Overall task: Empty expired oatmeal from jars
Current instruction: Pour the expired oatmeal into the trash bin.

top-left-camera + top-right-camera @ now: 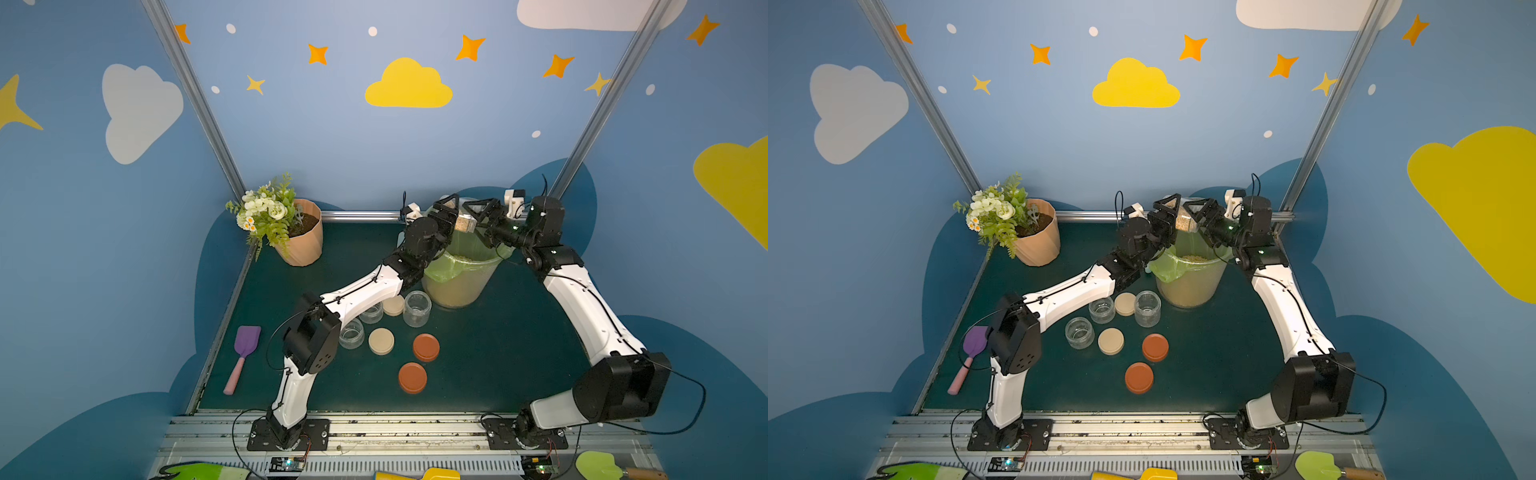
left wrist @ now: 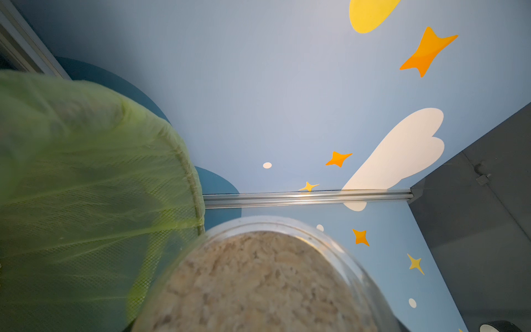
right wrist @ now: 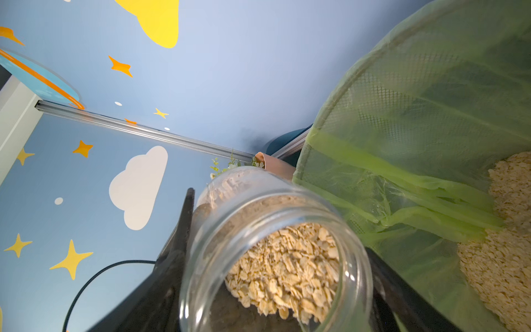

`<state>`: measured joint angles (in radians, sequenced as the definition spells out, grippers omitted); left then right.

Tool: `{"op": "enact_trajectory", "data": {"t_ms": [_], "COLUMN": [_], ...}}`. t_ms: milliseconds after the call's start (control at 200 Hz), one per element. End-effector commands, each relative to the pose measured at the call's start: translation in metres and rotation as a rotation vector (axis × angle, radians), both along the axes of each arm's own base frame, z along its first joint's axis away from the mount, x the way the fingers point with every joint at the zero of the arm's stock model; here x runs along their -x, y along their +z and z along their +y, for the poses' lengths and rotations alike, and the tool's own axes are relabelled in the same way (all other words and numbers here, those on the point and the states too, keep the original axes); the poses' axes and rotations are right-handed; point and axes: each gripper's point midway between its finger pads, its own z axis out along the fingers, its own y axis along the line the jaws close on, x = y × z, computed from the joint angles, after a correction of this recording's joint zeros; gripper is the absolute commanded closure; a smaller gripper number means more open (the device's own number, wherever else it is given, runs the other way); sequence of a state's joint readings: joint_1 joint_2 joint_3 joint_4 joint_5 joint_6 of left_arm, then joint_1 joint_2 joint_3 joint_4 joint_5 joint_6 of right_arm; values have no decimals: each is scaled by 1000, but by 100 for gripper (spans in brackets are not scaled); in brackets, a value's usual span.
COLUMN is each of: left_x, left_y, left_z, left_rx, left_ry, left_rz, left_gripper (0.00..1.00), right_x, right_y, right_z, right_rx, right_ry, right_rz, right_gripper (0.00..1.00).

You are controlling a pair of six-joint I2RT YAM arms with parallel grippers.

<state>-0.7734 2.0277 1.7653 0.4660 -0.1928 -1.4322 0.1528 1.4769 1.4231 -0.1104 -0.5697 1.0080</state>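
- In both top views the held jar (image 1: pixel 464 224) (image 1: pixel 1182 220) hangs above the far side of the bin (image 1: pixel 457 291). It lies nearly on its side, and tan oatmeal (image 1: pixel 462 227) shows through the glass. The left pincer (image 1: pixel 451 210) and the right pincer (image 1: pixel 478 212) meet the jar from opposite ends, each right against it.
- In front of the bin, on the bench (image 1: pixel 498 353), three empty jars (image 1: pixel 417 308) stand open and four lids (image 1: pixel 381 340) lie loose. I judge this to be the last of four jars, at the pouring step.
- In the left wrist view the jar's oat-packed end fills the near field, with the bin's green liner (image 2: pixel 86 172) just beside it. The left pincer's fingers are hidden, so I cannot tell whether it clamps the glass.
- In the right wrist view black fingers (image 3: pixel 184 230) flank the jar at its neck, so the right pincer appears to be pinching it. The mouth faces the camera. The flakes are banked against the wall short of the lip, and none are spilling. More oatmeal lies inside the bin.
- The next move, as I read it, is to roll the mouth further down toward the bin's opening. The lip should stay inside the rim so flakes don't scatter onto the bench. A shake may be needed for flakes that cling.
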Motion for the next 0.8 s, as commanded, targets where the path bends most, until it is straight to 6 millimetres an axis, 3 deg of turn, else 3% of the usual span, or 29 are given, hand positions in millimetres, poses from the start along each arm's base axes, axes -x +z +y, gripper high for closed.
{"op": "enact_trajectory", "data": {"t_ms": [0, 85, 125, 536, 796], "left_x": [-13, -12, -13, -14, -14], "left_y": [66, 64, 65, 67, 69], "left_z": [48, 45, 46, 39, 21], "left_rx": [91, 89, 86, 44, -164], "left_ry": [146, 139, 139, 105, 51], "left_rz": [-152, -151, -150, -172, -216], "left_gripper": [97, 97, 97, 97, 97], "right_x": [-20, -20, -19, -10, 18], "right_y": [-7, -6, -7, -8, 4], "right_z": [-43, -45, -47, -69, -92], "right_rx": [71, 68, 81, 131, 211], "right_ry": [-142, -139, -150, -176, -225], "right_rz": [1, -7, -8, -23, -62], "right_gripper": [11, 11, 4, 1, 1]}}
